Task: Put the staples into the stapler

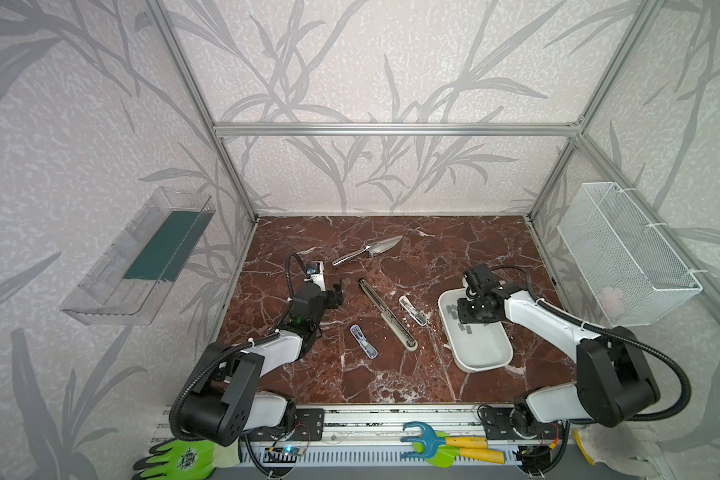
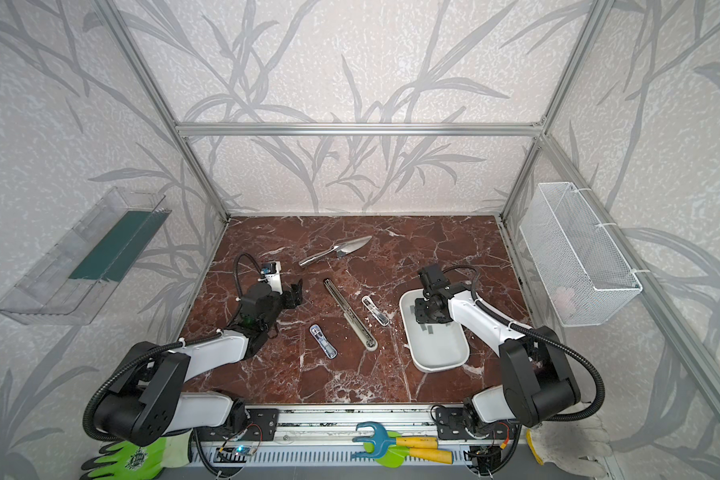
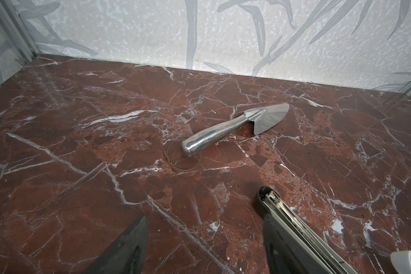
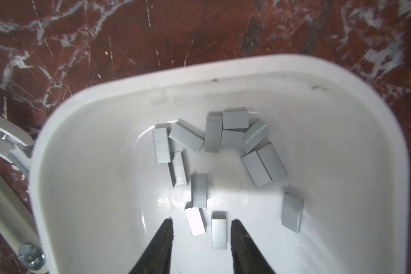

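Nearest the viewer, along the front rail, lie a green glove [image 1: 179, 457] and some blue and green tools with yellow handles [image 1: 445, 442], with the bases of the two robot arms on either side. Beyond them stretches a red-brown marble table [image 1: 350, 374]. On its right side sits a white tray [image 1: 481, 365], and the staples [image 4: 212, 132], short grey blocks, are scattered loose across its floor. The right gripper [image 4: 201, 225] points down into the tray just above them; its jaws are partly open, two staple strips lie in the gap between its fingertips [image 4: 166, 237], and it has hold of nothing. In the middle of the table the stapler [image 1: 385, 313] lies opened out flat as one long, narrow strip running diagonally, its pale end nearer and its dark end farther. A small blue-tinted clear piece [image 1: 363, 341] rests to its left and a small clear piece [image 1: 413, 310] to its right, between stapler and tray. The left gripper [image 1: 336, 294] hangs low over the table just left of the stapler's far end, jaws wide apart and empty. Farther back lies a shiny metal trowel [image 1: 368, 250], well apart from everything else. On the side walls hang a clear plastic bin [image 1: 138, 257] at left and a white wire basket [image 1: 628, 253] at right.
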Available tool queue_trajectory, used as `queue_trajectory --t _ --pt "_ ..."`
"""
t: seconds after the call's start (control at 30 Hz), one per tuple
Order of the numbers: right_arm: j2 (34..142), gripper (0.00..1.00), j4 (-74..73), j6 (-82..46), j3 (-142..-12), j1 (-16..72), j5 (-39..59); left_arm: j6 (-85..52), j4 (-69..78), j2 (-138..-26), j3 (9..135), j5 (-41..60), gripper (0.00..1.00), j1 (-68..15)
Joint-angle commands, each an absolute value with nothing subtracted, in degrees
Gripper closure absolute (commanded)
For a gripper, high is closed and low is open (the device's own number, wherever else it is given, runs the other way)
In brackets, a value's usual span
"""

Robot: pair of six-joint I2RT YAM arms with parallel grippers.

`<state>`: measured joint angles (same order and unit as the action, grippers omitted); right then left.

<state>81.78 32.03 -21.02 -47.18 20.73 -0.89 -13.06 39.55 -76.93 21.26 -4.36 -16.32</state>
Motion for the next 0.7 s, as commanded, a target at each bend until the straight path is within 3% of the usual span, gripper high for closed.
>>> queue_trajectory --t 0.0,0.67 --pt "82.0 0.64 33.7 -23.3 -45.9 20.7 -0.4 -13.8 41.4 -76.2 20.7 -3.9 0.23 -15.9" --pt "87.2 0.74 36.2 -23.8 -48.3 20.6 -2.9 -13.7 42.4 -75.5 19.9 -2.5 0.23 -15.7"
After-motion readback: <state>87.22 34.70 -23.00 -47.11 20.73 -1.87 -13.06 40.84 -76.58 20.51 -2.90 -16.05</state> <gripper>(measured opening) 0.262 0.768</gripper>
